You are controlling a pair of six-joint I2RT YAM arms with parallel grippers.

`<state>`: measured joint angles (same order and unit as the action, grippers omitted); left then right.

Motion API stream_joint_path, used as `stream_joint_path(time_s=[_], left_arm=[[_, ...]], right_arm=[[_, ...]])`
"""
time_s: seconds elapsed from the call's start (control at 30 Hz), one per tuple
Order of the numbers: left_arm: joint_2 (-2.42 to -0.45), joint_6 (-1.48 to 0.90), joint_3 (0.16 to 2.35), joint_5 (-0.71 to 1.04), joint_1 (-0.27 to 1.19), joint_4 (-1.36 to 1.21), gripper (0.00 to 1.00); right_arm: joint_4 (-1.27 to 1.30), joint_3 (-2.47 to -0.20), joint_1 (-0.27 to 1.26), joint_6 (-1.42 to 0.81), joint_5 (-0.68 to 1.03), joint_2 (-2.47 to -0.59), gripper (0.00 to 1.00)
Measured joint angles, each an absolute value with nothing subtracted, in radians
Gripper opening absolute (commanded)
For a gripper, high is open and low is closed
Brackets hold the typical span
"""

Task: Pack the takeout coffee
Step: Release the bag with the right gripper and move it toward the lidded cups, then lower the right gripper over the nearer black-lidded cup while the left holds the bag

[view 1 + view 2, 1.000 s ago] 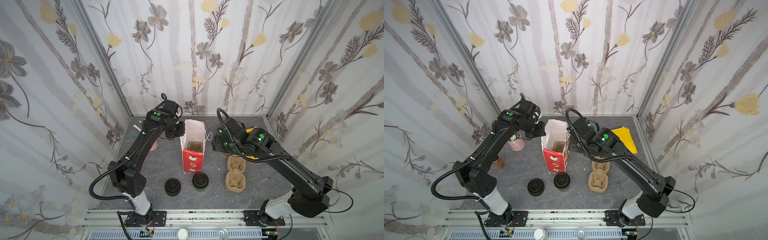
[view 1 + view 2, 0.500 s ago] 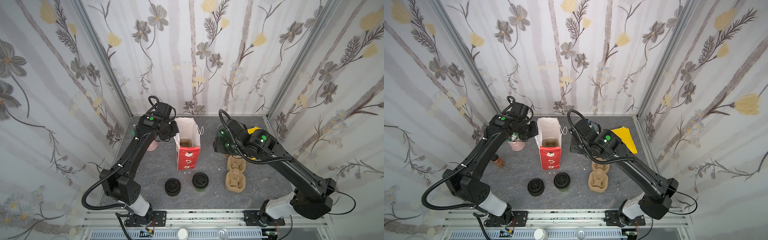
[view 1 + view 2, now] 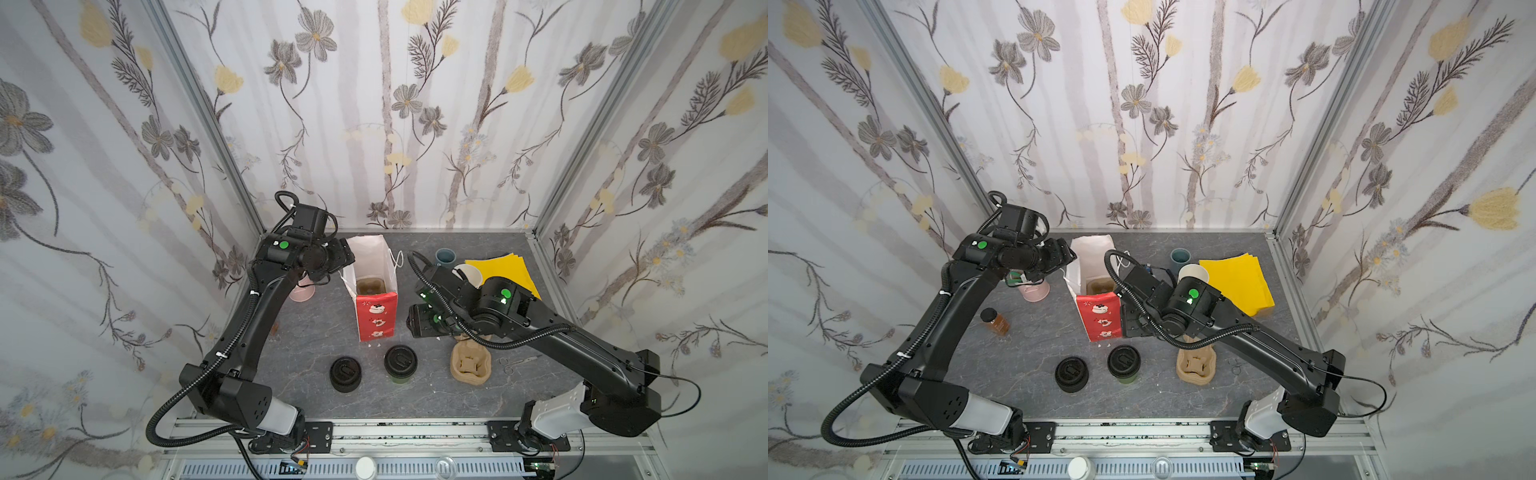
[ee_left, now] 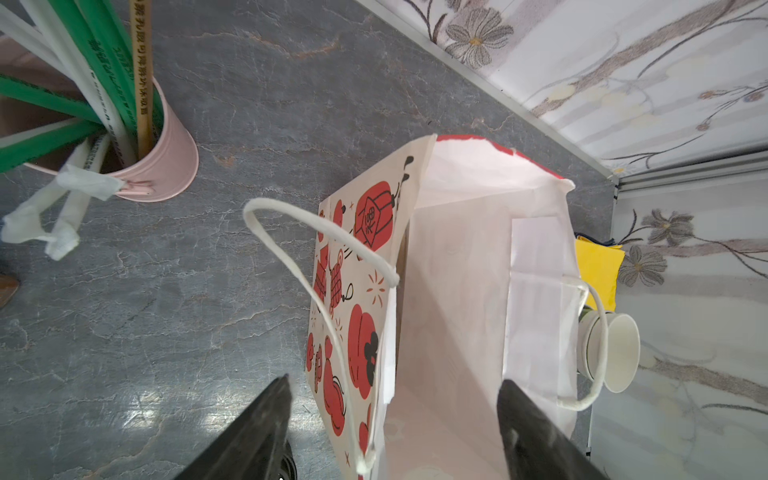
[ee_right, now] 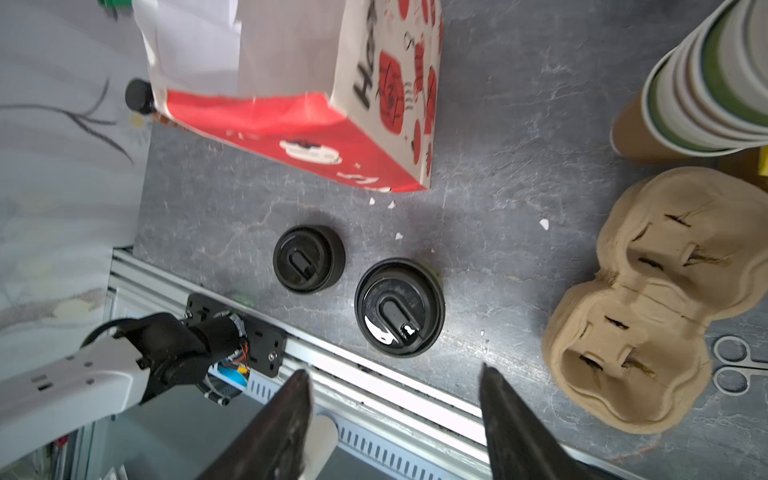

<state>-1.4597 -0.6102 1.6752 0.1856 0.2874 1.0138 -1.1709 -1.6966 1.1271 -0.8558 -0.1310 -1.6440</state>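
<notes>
Standing open, the paper bag [image 3: 376, 316] holds a cardboard carrier [image 3: 371, 286]. The coffee cup [image 3: 400, 362] sits outside, just before the bag's front, not yet packed. The left gripper [image 4: 395, 380] gapes at the bag's rim and the right gripper [image 5: 393, 370] gapes near its side, both empty.

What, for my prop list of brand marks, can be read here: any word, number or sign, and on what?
"Ha": black lettering on the side of the paper bag, right wrist view; later letters are blurred.
Black Chinese character on a red lantern on the bag, left wrist view: not clear enough to read.
Print on the straw wrappers in the pink cup: too blurred.
Raised marks on the takeout coffee lid: too small.
</notes>
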Motion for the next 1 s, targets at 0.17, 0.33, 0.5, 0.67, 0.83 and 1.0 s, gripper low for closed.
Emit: stream_joint_path(time_s=[0.17,0.33,0.5,0.67,0.83,1.0], left_arm=[[-1.372,-0.636,1.622,0.193,0.244,0.994,0.79],[-1.283,-0.655,1.553,0.207,0.197,0.968,0.79],[-1.228,-0.659,1.518,0.219,0.141,0.939,0.79],[-1.205,-0.658,1.504,0.237,0.102,0.910,0.79],[-1.187,-0.657,1.484,0.244,0.076,0.908,0.79],[-1.176,-0.659,1.464,0.248,0.070,0.885,0.79]], right_arm=[[-1.172,-1.705,1.234,-0.830,-0.110,-1.715,0.74],[-1.155,-1.700,1.268,-0.688,-0.117,-1.748,0.77],[-1.084,-1.611,1.250,-0.424,-0.146,-1.728,0.77],[-0.972,-1.435,1.225,-0.109,-0.136,-1.590,0.78],[-0.889,-1.322,1.180,0.173,-0.103,-1.506,0.78],[-0.868,-1.271,1.099,0.317,-0.028,-1.480,0.78]])
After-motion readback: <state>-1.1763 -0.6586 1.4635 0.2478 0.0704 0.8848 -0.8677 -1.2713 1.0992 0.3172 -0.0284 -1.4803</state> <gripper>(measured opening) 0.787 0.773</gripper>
